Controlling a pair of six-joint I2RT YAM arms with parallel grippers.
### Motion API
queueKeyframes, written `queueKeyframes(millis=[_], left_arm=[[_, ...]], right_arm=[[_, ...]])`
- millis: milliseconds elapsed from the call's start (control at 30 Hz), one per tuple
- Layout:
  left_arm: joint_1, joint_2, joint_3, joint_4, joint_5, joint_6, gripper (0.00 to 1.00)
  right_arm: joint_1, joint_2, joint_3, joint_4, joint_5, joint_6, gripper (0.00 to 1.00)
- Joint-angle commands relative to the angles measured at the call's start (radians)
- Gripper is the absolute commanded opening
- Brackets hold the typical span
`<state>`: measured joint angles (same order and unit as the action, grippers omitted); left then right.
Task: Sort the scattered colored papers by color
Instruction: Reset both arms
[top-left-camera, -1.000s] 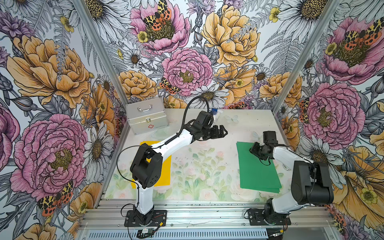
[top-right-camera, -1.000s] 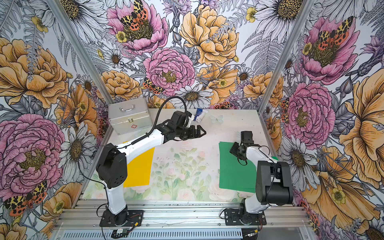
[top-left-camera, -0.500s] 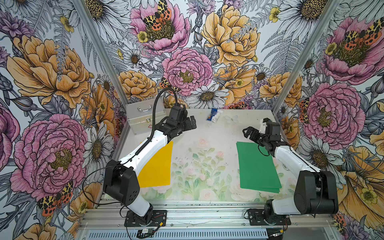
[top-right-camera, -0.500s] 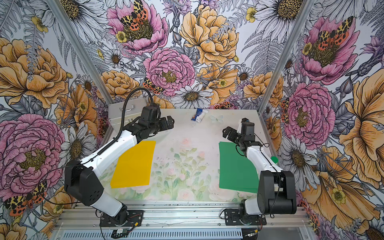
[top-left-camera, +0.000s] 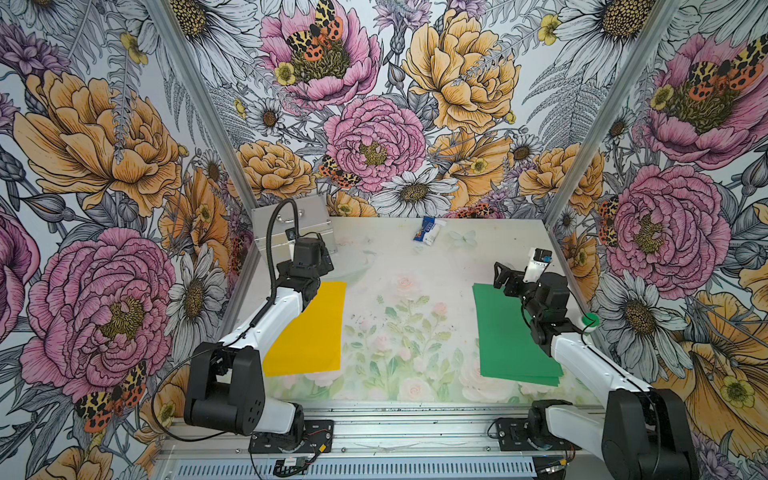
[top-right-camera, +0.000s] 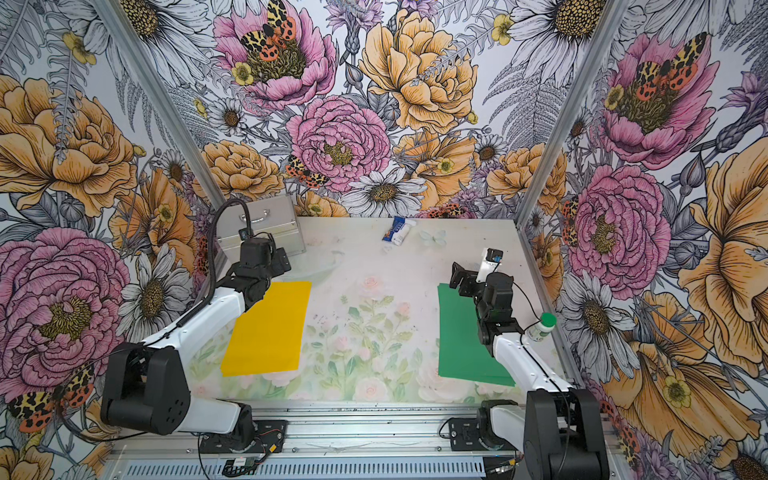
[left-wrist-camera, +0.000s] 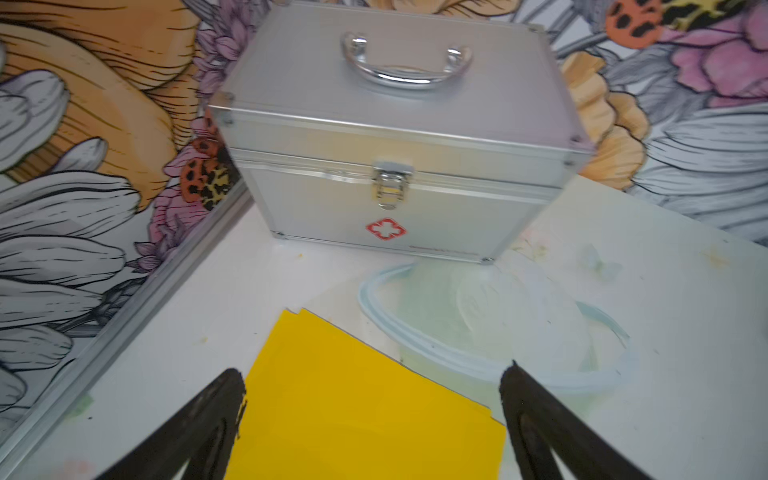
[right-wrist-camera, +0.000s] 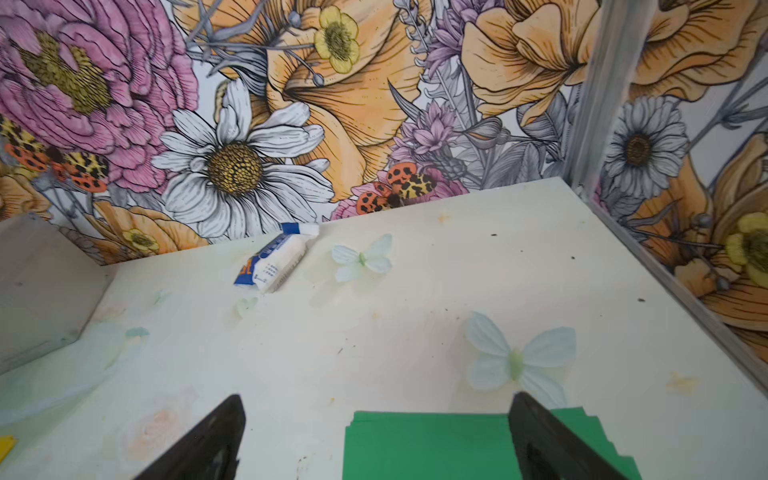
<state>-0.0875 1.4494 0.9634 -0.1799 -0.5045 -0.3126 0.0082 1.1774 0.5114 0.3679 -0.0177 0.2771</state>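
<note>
On the table (top-left-camera: 409, 266), seen in both top views, the papers lie in two flat piles, well apart. The yellow papers (top-left-camera: 309, 328) sit at 9 o'clock from the table's middle and the green papers (top-left-camera: 509, 332) at 3 o'clock. In the right wrist view the green pile's edges are slightly fanned, so several sheets show. At the yellow pile's far corner a second sheet peeks out in the left wrist view.

The left gripper (left-wrist-camera: 370, 390) hangs over the far end of the yellow pile with its jaws wide apart and nothing between them. Only yellow paper shows below the gap. The right gripper (right-wrist-camera: 378, 415) hangs over the far edge of the green pile, jaws likewise spread and empty. Neither one touches its pile.

A silver case (top-left-camera: 291, 224) stands at 11 o'clock, latch shut. A small packet (top-left-camera: 428, 230) lies at 12 o'clock by the back wall. A green-capped bottle (top-left-camera: 588, 322) sits at 3 o'clock by the side wall, beyond the green pile.
</note>
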Motion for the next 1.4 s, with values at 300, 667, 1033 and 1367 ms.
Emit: queueKeyframes(millis=[300, 667, 1033, 1367], left_arm=[[0.128, 0.160, -0.134, 0.260, -0.117, 0.071, 0.98], [-0.026, 0.026, -0.509, 0.917, -0.104, 0.287, 0.98], [0.015, 0.142, -0.742, 1.486, 0.186, 0.352, 0.98], [0.071, 0.093, -0.596, 1.128, 0.263, 0.300, 0.98]], right_arm=[[-0.021, 0.089, -0.146, 0.281, 0.349, -0.091, 0.99], [-0.016, 0.265, -0.196, 0.552, 0.300, -0.139, 1.00], [-0.010, 0.362, -0.143, 0.560, 0.254, -0.172, 1.00], [-0.003, 0.353, -0.133, 0.520, 0.267, -0.174, 1.00]])
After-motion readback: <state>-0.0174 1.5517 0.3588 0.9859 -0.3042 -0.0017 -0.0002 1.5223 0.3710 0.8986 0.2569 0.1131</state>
